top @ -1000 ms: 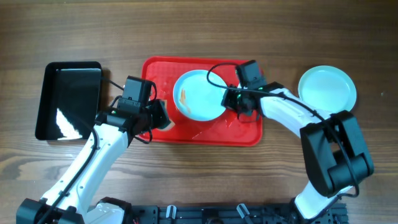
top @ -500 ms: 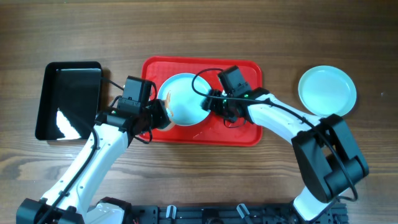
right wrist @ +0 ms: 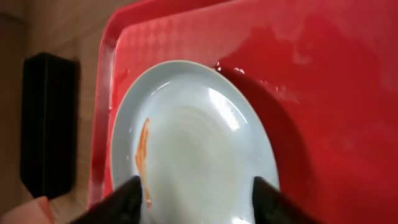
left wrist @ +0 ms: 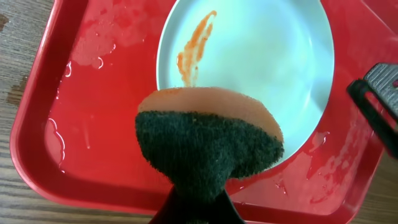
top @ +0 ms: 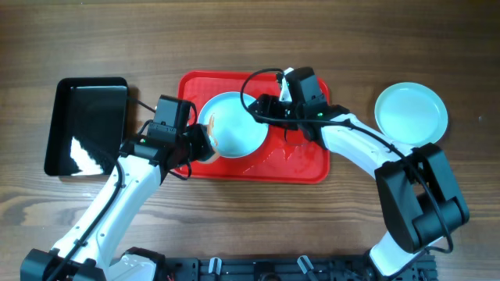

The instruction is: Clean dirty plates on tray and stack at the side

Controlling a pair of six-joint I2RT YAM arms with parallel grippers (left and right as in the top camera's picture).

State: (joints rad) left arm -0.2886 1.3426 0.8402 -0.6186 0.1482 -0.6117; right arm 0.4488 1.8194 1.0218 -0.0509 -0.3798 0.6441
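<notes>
On the red tray (top: 301, 160) lies one plate (top: 234, 125), pale blue with an orange smear (left wrist: 196, 46) near its left rim. My left gripper (top: 191, 147) is shut on an orange and dark green sponge (left wrist: 208, 143) that sits at the plate's lower left edge. My right gripper (top: 262, 109) hovers at the plate's upper right rim. In the right wrist view its fingers (right wrist: 127, 199) stand wide apart over the plate (right wrist: 193, 143) and touch nothing. A clean plate (top: 411, 113) rests on the table to the right of the tray.
A glossy black tray (top: 86, 125) lies on the wooden table left of the red tray. The red tray's floor (left wrist: 93, 124) is wet, with droplets and smears. The right gripper's black finger (left wrist: 379, 93) shows at the right edge of the left wrist view.
The right gripper pushed the dirty plate left toward the sponge, then opened and drew back up to the plate's upper right rim. The left arm stayed put.
</notes>
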